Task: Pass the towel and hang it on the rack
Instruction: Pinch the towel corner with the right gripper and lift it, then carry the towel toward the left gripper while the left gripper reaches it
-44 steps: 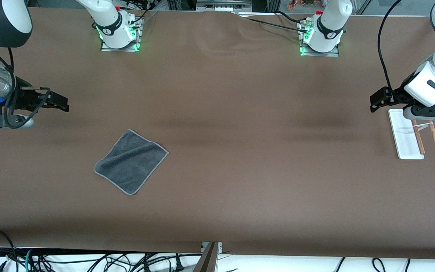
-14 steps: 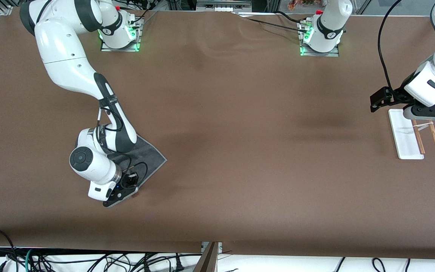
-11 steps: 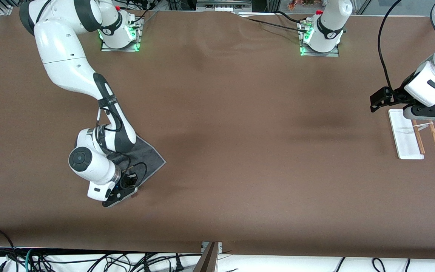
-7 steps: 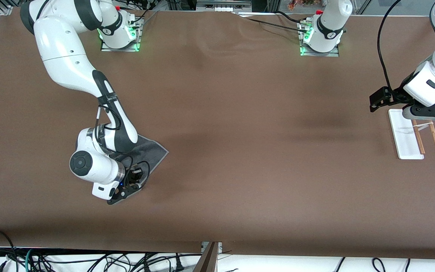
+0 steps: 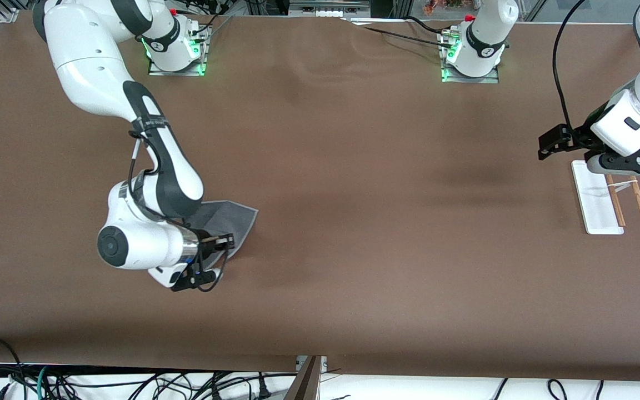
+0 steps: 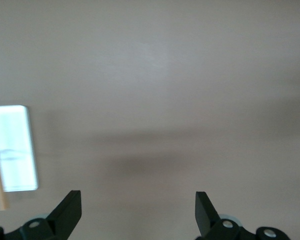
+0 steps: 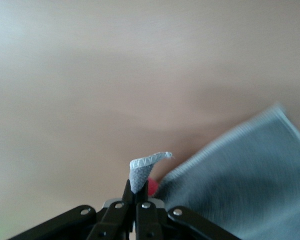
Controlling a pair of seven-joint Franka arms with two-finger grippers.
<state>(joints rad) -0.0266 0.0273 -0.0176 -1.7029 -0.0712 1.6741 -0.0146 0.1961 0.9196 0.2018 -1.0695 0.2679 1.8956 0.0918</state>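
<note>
A: Where was the towel [image 5: 231, 222], taking the rack [image 5: 598, 203] as the marker?
B: Well apart from the rack, toward the right arm's end of the table [image 5: 353, 278], and a little nearer the front camera than the rack. Part of it lay on the brown surface; one corner was raised.

A: And the right gripper [image 7: 136, 192]?
B: It was over the towel's near corner, jaws closed tight on that grey stitched corner, a tip of cloth poking up between the fingers [image 7: 126, 196]. A bit of red-pink showed beside it.

A: How did the cloth look to handle?
B: Soft and light, likely to droop and swing, so a pinch at a corner or edge seemed right; the receiving arm would probably want another free corner.

A: The left gripper [image 6: 137, 212]?
B: It hovered just beside the rack, over the end of its white base that lay farther from the front camera, jaws spread wide and empty. That arm had begun to move slowly.
</note>
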